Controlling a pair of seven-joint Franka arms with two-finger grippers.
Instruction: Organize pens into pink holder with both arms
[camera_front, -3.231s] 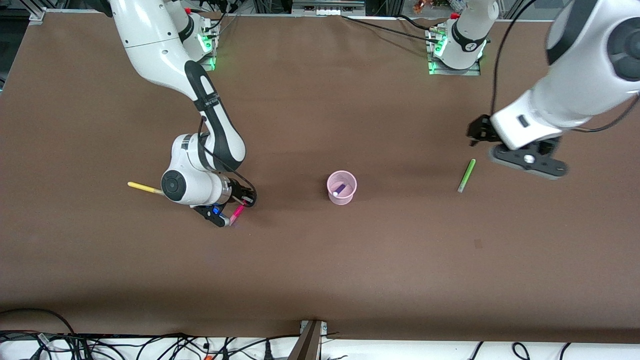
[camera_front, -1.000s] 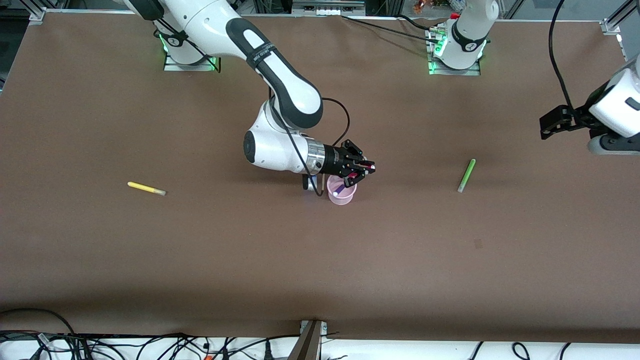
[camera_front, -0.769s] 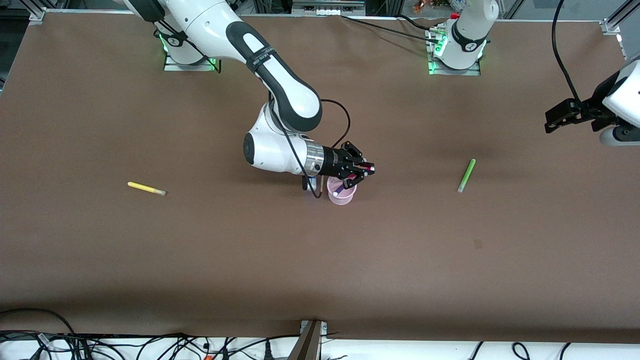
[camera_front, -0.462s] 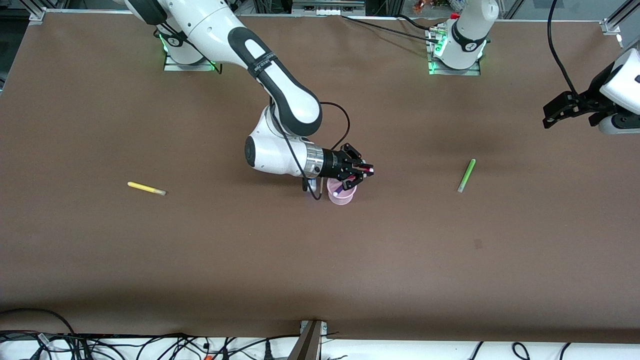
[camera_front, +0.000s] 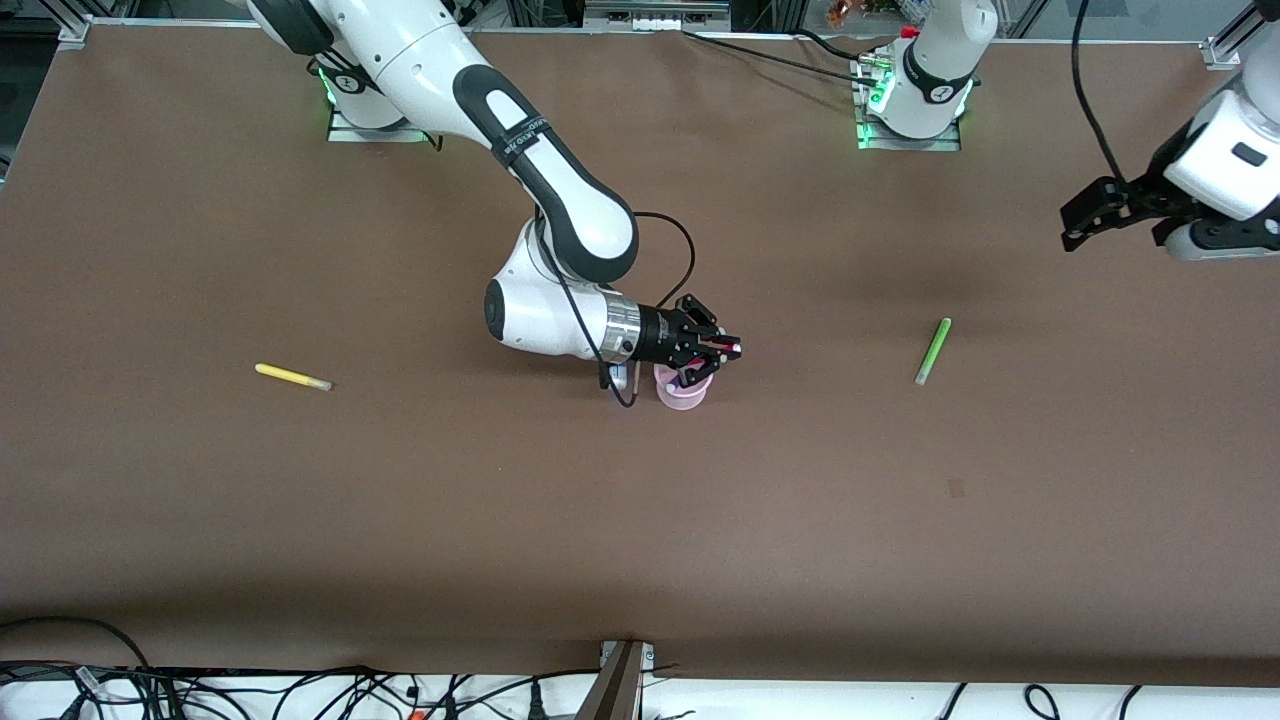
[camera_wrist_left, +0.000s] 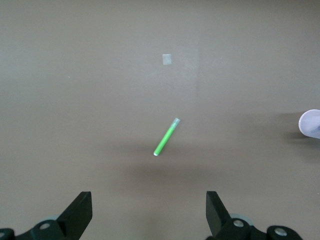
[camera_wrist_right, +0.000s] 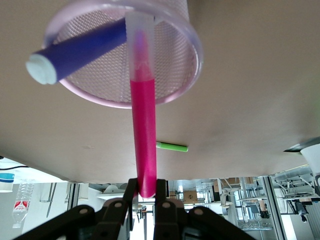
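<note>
— Brown table (camera_front: 640, 520): why is the right gripper (camera_front: 722, 349) clamping the slim magenta-pink marker pen (camera_wrist_right: 142, 130) by its tail?

— To tip its pale end into the round pale-pink translucent holder (camera_wrist_right: 192, 47) beside the purple pen (camera_wrist_right: 82, 47). The left gripper (camera_wrist_left: 149, 220) hangs wide open over the green pen (camera_wrist_left: 166, 137); the yellow pen (camera_front: 291, 377) lies toward the right arm's end.

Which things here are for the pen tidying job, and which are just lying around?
For the job: pink holder, purple pen in it, magenta pen in right gripper, green pen, yellow pen, open left gripper.
Lying about: cables, small pale patch.
</note>
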